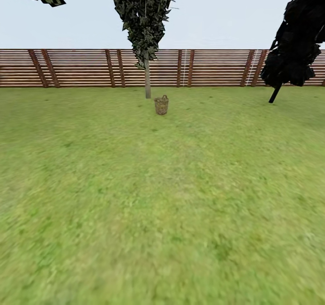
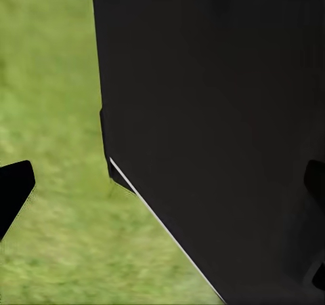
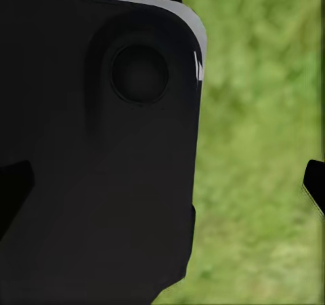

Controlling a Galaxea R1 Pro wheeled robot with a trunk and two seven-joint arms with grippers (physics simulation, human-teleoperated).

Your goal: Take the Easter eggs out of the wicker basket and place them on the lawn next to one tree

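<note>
Head view: the wicker basket [image 1: 161,105] stands upright on the lawn [image 1: 162,196], far ahead of the robot and well apart from both grippers. Its contents cannot be made out at this range. The tree [image 1: 147,81], with a slender pale trunk and dark mottled foliage, rises just beside the basket, slightly behind it. A brown slatted fence [image 1: 90,68] closes the ground behind both. A black conifer-like tree [image 1: 293,47] leans to the right of the basket, well apart from it.

Left wrist view: the left gripper [image 2: 162,190] has one dark fingertip [image 2: 13,190] at one edge of the frame and a second at the opposite edge, set wide apart with nothing between them. A large black body panel [image 2: 223,129] of the robot lies just beyond the fingers, with grass beside it.

Right wrist view: the right gripper [image 3: 166,183] is likewise spread, one fingertip [image 3: 315,183] showing against grass. A black robot housing [image 3: 101,149] with a round recess sits close ahead of it.
</note>
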